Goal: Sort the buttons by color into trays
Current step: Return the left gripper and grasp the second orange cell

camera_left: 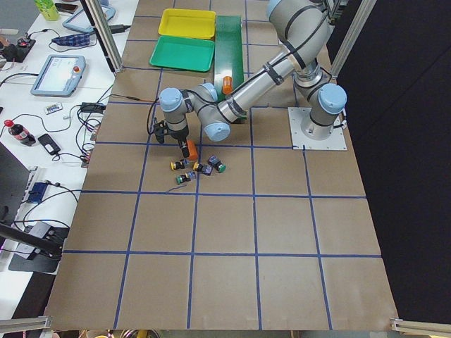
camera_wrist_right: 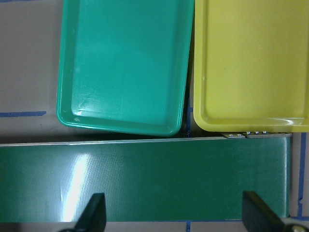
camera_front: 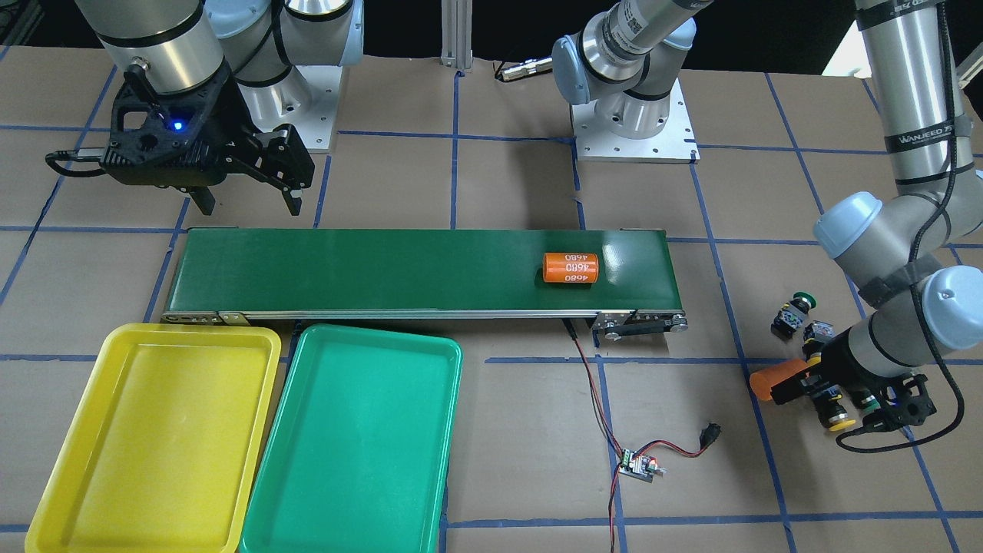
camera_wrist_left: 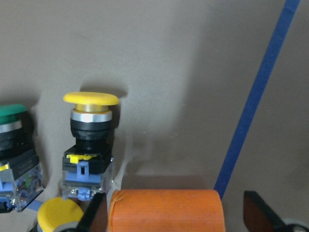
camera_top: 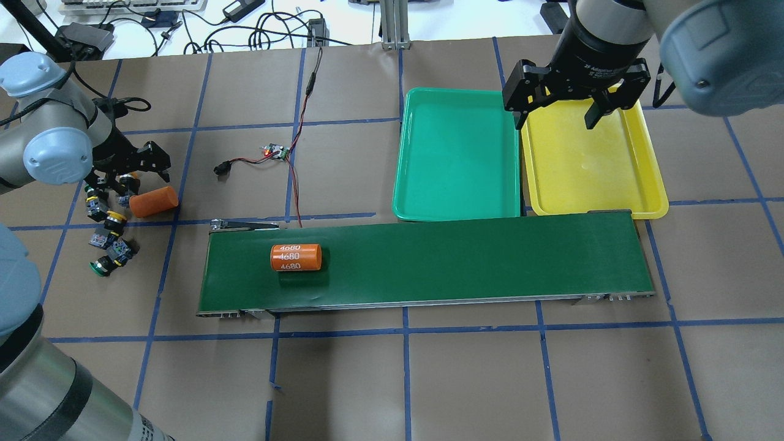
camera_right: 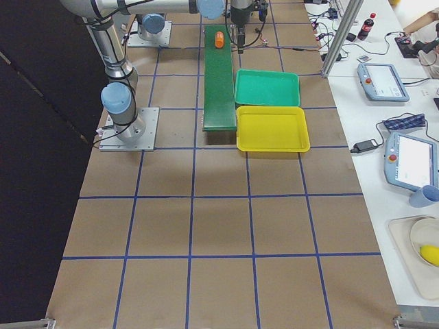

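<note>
While our left gripper [camera_wrist_left: 176, 212] sits spread around a plain orange cylinder [camera_top: 154, 201] on the brown paper surface [camera_top: 343, 380], four small black push-button switches [camera_top: 120, 250] with yellow and green mushroom caps lie clustered just beside it. Our right gripper [camera_wrist_right: 174, 212] hangs spread above the dark green conveyor belt [camera_top: 459, 257], near the yellow plastic tray [camera_top: 655, 184] and the teal-green plastic tray [camera_top: 456, 214].

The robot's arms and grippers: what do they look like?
The left arm and right arm are silver tubes with rounded pale blue-grey joint caps, on square silver base plates. A black cable runs along the left one, past a black band with white lettering. The right gripper is a blocky black housing with a blue light and two black fingers; the left gripper is black too.
</note>
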You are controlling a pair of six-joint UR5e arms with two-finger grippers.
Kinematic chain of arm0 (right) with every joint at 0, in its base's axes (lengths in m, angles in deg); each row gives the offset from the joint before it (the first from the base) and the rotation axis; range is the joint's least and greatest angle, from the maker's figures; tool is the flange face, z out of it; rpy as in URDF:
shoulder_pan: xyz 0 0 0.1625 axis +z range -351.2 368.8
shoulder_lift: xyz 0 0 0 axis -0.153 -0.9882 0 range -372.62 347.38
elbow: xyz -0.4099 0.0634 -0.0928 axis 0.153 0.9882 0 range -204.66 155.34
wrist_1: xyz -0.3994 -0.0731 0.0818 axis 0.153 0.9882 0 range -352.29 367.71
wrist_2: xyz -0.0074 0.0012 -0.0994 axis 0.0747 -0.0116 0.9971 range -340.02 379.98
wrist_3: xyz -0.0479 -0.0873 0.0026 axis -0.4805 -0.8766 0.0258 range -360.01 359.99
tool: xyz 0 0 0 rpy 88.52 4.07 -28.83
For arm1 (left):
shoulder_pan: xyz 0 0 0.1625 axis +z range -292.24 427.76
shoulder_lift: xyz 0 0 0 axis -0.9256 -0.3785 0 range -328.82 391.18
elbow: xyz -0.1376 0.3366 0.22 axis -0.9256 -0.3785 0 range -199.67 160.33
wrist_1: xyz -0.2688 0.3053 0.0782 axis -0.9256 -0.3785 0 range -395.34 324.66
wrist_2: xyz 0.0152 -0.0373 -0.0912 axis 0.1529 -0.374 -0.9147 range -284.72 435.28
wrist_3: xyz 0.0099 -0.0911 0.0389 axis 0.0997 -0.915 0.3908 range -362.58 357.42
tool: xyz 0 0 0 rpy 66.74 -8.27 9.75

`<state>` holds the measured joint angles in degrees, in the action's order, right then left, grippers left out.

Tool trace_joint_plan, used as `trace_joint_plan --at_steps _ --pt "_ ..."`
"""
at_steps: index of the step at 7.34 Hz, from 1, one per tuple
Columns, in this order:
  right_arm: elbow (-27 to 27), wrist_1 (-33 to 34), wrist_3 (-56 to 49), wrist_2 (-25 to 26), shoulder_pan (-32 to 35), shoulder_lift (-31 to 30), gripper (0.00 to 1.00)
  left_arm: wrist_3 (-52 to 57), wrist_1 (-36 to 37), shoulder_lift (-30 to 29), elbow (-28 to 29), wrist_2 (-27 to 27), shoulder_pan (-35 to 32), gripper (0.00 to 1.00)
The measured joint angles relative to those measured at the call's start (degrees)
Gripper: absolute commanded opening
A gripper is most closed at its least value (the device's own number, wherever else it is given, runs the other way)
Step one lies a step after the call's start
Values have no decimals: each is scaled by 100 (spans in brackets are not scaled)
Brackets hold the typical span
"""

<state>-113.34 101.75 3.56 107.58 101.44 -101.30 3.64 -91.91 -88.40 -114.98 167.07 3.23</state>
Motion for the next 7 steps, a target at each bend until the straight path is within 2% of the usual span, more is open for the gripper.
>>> trace_joint_plan --at_steps 7 --pt "0 1 -5 3 0 4 100 -4 -38 -32 -29 -63 19 100"
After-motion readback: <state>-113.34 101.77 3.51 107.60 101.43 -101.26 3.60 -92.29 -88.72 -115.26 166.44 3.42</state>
